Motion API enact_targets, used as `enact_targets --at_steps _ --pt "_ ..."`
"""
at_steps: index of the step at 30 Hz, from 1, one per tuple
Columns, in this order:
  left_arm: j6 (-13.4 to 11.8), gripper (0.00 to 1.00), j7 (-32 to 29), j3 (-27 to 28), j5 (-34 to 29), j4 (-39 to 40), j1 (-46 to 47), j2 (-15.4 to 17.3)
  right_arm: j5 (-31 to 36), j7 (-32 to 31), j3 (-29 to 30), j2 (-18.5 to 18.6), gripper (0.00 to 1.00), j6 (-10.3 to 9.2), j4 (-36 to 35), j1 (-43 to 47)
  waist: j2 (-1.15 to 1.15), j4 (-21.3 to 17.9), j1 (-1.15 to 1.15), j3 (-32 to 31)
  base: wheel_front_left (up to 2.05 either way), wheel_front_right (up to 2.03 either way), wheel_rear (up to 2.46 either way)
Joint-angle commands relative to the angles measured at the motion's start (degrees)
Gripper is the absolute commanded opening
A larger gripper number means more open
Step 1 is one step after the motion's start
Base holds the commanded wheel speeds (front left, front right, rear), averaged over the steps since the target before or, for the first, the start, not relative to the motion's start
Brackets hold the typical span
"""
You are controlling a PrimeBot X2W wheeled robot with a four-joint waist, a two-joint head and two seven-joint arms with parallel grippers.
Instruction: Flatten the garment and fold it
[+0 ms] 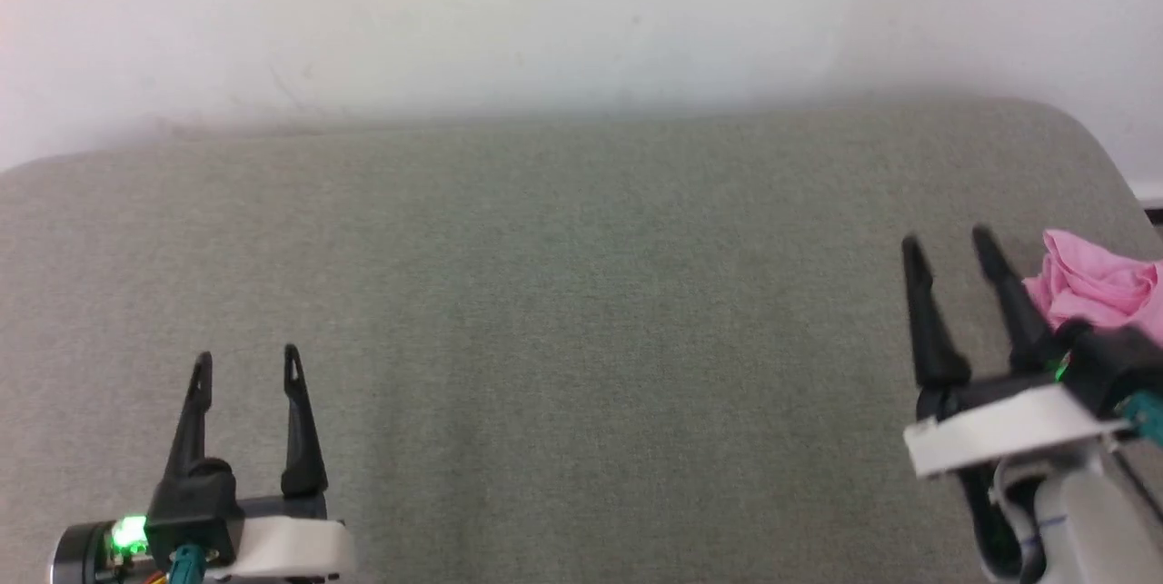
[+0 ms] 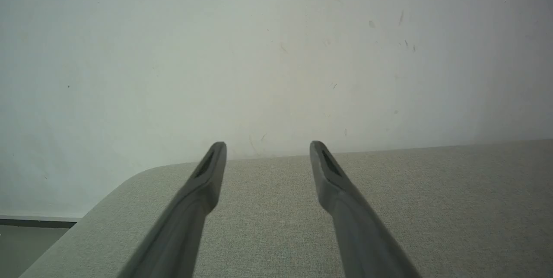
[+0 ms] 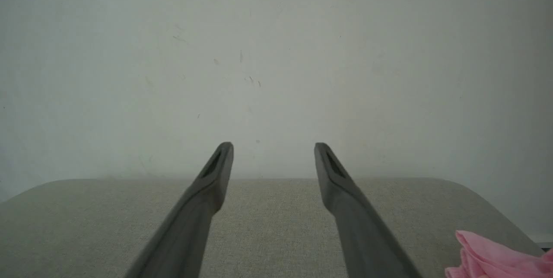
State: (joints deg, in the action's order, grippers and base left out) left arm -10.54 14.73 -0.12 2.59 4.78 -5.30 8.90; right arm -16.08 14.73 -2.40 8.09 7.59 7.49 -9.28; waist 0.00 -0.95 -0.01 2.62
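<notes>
The garment (image 1: 1101,282) is a crumpled pink bunch of thin fabric lying near the right edge of the grey-green padded surface (image 1: 581,311); the right wrist view catches a corner of the garment (image 3: 497,258) at its lower right. My right gripper (image 1: 948,243) stands open just to the left of the bunch, with nothing between its fingers and its wrist covering the fabric's near side. My left gripper (image 1: 247,360) is open too, far off at the lower left over bare padding. Both pairs of fingers point toward the wall, as seen for the left gripper (image 2: 268,145) and the right gripper (image 3: 274,145).
A pale scuffed wall (image 1: 581,12) rises right behind the padded surface. The surface has rounded far corners (image 3: 488,191). A strip of floor and dark baseboard (image 2: 34,226) shows past its left corner.
</notes>
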Motion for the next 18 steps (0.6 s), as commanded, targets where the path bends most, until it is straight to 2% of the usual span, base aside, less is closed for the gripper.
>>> enact_targets --at_steps 1,5,6,18 --pt "0.5 1.0 0.3 0.0 -0.3 -0.4 -0.7 -0.2 1.1 0.3 0.3 -0.8 1.0 -0.1 -0.4 1.7 0.0 1.8 0.01 -1.9 0.0 0.0 0.0" --pt "1.4 1.0 0.3 0.4 -0.2 -0.7 -0.4 -0.3 3.3 0.3 1.9 -2.2 1.0 -0.1 -0.9 4.3 0.0 2.1 0.01 -2.0 0.0 0.0 0.0" --pt "1.4 0.0 0.0 0.3 -0.1 -0.6 -0.5 -0.2 3.3 0.0 2.1 -2.3 0.0 0.0 -0.6 4.1 0.0 1.8 0.01 -1.7 0.0 0.0 0.0" --pt "1.9 0.0 -1.0 0.2 -0.2 -0.9 -0.1 -0.5 4.0 -1.0 2.1 -2.5 0.0 0.01 -1.0 4.3 0.0 1.8 0.01 -1.8 0.0 0.0 0.0"
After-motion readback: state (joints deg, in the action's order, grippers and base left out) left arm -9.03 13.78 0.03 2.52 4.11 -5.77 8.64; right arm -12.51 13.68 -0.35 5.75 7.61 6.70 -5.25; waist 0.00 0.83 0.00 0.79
